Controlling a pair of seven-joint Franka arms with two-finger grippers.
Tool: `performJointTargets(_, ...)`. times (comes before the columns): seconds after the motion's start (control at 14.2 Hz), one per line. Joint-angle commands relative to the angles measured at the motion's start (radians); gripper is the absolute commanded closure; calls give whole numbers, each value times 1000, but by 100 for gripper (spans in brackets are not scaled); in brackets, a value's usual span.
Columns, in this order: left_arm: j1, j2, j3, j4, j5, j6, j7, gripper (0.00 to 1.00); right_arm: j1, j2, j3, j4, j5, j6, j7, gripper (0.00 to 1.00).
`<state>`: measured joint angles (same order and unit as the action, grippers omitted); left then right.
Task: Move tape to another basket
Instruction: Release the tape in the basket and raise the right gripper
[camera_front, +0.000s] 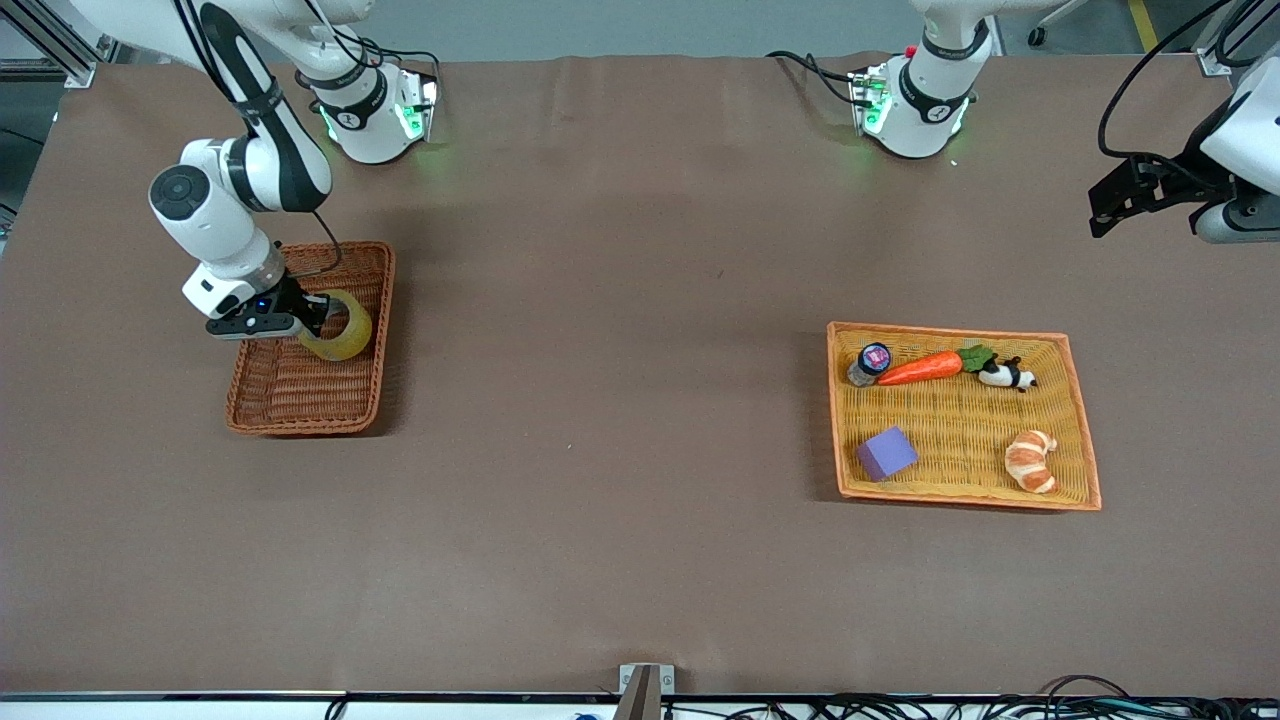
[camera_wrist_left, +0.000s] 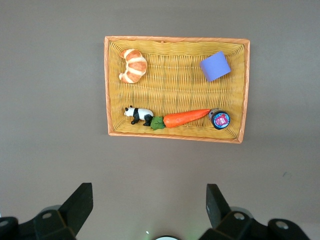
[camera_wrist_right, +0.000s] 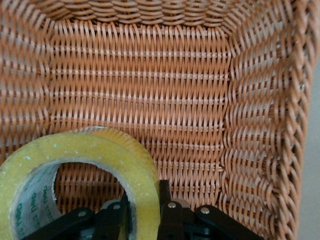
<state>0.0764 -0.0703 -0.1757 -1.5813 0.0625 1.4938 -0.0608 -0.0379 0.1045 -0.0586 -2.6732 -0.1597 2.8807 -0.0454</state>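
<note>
We have the tape (camera_front: 338, 326) pinched in the right gripper (camera_front: 312, 318), one finger inside the ring's hole and the other against its outer face, as the right wrist view shows. The roll hangs tilted on edge over the dark woven basket (camera_front: 300, 395) at the right arm's end of the table (camera_front: 620, 480); whether its lowest edge touches the weave we cannot tell.

To do this step well, we judge we should bring the tape down toward the bare middle of the basket floor, keeping it off the raised sides, and only part the fingers once the roll rests on the weave. Standing on edge it may roll or tip when let go, so a low, gentle release suits it best, followed by a straight lift so the inner finger does not drag the ring out again.

The left gripper (camera_wrist_left: 147, 212) waits high above the table near the left arm's end, its fingers spread wide and holding nothing. Below it lies the yellow tray (camera_front: 1082, 440) with a carrot (camera_front: 920, 368), croissant (camera_front: 1032, 461), purple block (camera_front: 886, 453), toy panda (camera_front: 1008, 375) and small jar (camera_front: 870, 362).
</note>
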Motion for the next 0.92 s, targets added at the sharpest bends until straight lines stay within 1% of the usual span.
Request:
performJointTargets(0.0, -3, 12, -4, 26, 8, -23, 16, 0, 12, -8, -14, -2, 16, 6, -84, 51)
performJointTargets(0.07, -3, 12, -4, 26, 8, -23, 16, 0, 10, -11, -23, 2, 16, 5, -111, 1)
performJointTargets(0.14, -3, 12, -4, 26, 8, -23, 16, 0, 12, -12, -41, 12, 16, 3, -111, 0)
performJointTargets(0.21, -3, 14, -4, 26, 8, -21, 16, 0, 15, -19, -40, 25, 16, -4, -107, 0)
performJointTargets(0.28, -3, 14, -4, 26, 8, -23, 16, 0, 16, -34, -37, 54, 17, -53, -105, 0)
performJointTargets(0.35, -3, 14, -4, 26, 8, -23, 16, 0, 19, -61, -35, 105, 23, -134, -100, 0)
performJointTargets(0.49, -1, 14, -4, 26, 8, -23, 18, 0, 24, -115, -27, 252, 23, -397, -19, 0)
performJointTargets(0.63, -3, 14, -4, 26, 8, -23, 16, 0, 30, -126, 35, 452, 25, -678, 59, 0)
performJointTargets(0.85, -3, 14, -4, 26, 8, -23, 18, 0, 32, -120, 86, 755, 40, -1008, 128, 0)
